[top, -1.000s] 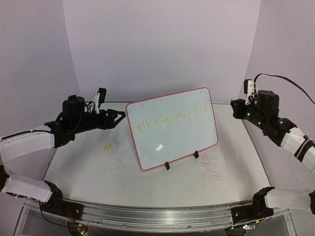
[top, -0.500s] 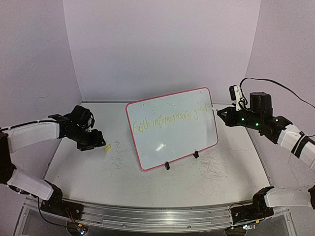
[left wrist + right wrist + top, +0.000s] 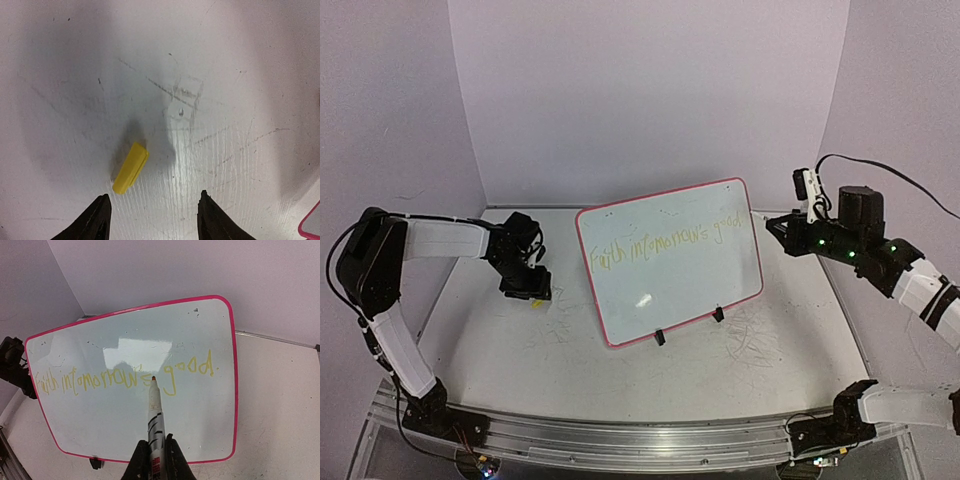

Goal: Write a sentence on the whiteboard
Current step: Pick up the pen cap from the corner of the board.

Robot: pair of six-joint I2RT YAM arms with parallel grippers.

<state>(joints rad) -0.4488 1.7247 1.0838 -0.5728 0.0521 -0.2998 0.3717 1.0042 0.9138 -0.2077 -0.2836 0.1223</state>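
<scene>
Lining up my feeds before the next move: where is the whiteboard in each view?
Top external: the whiteboard stands mid-table, centre frame.
Left wrist: only its pink corner, bottom right.
Right wrist: fills the middle, behind the marker.
Shared landmark: the pink rim.

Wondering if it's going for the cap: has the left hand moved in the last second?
Yes. The left hand swung away from the whiteboard's left edge and down over the yellow cap.

whiteboard (image 3: 680, 292): white, pink rim | sentence (image 3: 665, 243): yellow | cap (image 3: 130, 167): yellow
</scene>
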